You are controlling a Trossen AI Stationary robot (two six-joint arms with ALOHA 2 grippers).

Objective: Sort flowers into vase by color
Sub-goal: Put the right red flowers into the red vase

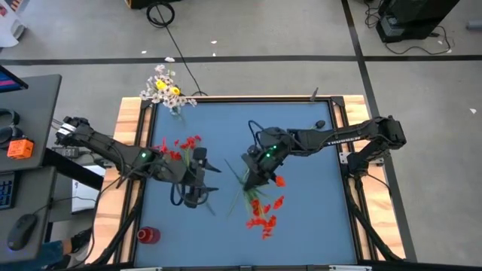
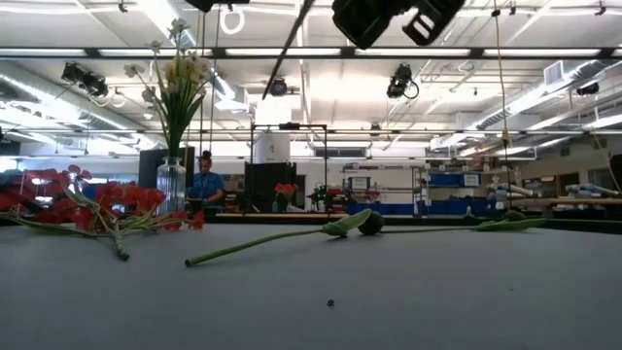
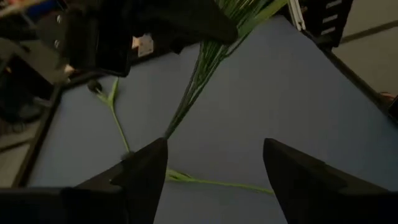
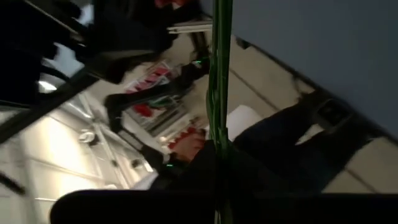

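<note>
We see the blue table [image 1: 301, 218] strewn with red flowers [image 1: 263, 214]; a vase [image 1: 175, 108] of white and yellow blooms stands at its far-left corner. Our right gripper [image 1: 256, 175] pinches green stems [image 4: 219, 93]; our left gripper [image 1: 197, 184] hovers nearby, fingers [image 3: 146, 171] spread.

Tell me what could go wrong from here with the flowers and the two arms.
The right hand grips a bunch of green stems; the bunch looks loose, so a sprig might slip out. The left hand is open close to that bunch, so the arms may bump during a handover. Red flowers lie by the left arm and could be dragged. The vase stands at the table's far edge, where a knock could tip it.
</note>
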